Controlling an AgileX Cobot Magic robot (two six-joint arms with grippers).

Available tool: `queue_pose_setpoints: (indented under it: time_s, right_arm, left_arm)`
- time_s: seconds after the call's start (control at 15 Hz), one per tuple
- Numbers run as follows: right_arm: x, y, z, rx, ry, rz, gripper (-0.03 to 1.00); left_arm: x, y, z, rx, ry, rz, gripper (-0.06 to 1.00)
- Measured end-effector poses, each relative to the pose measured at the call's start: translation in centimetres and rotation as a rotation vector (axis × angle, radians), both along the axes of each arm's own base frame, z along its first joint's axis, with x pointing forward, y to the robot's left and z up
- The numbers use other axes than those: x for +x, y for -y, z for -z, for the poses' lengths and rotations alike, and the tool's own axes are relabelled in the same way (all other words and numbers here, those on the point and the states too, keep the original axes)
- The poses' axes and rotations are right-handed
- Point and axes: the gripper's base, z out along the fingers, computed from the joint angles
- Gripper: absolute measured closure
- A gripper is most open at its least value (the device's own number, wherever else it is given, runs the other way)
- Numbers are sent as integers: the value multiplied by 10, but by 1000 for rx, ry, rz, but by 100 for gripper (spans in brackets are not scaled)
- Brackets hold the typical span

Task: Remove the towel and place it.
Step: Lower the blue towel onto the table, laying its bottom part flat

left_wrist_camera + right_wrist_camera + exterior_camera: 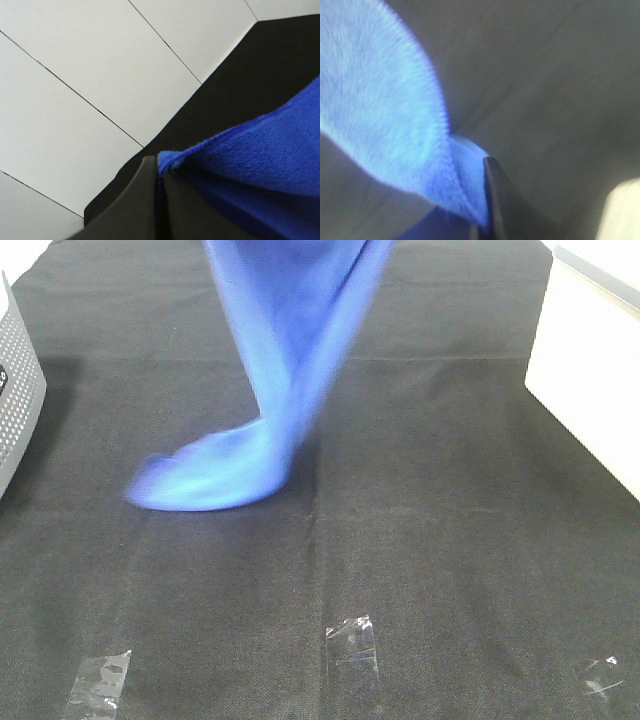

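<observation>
Step in hand: lift and transfer. The towel (285, 350) hangs from above, with its lower end resting on the black table cloth (450, 540), left of centre. The left gripper (159, 167) is clamped on its hem. The right gripper (482, 200), seen blurred, appears clamped likewise. Next move: lower the towel, lay it flat, then release both grips.

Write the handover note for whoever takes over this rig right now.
Left hand: shut on an edge of the towel.
Right hand: shut on the towel too.
Towel: hangs down from beyond the top of the high view, where neither hand shows. Its lower end lies on the black table cloth, left of centre.
Done: towel gripped and mostly raised.
Left: lift the trailing end clear, carry the towel off and set it down. The pictures do not show where it should go.
</observation>
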Motion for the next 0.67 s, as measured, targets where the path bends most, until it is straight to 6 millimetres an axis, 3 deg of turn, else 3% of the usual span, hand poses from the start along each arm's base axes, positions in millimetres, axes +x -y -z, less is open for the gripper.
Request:
queue_pose_setpoints:
  time_s: [0.2, 0.47, 0.67]
  right_arm:
    - [3, 0, -27, 76, 170, 7, 97]
    - [10, -2, -43, 91, 372, -9, 97]
    - [20, -4, -45, 71, 478, -6, 97]
  left_arm:
    - [9, -12, -11, -52, 113, 33, 94]
    - [22, -32, -18, -77, 213, 31, 94]
    - [44, -43, -13, -95, 291, 63, 94]
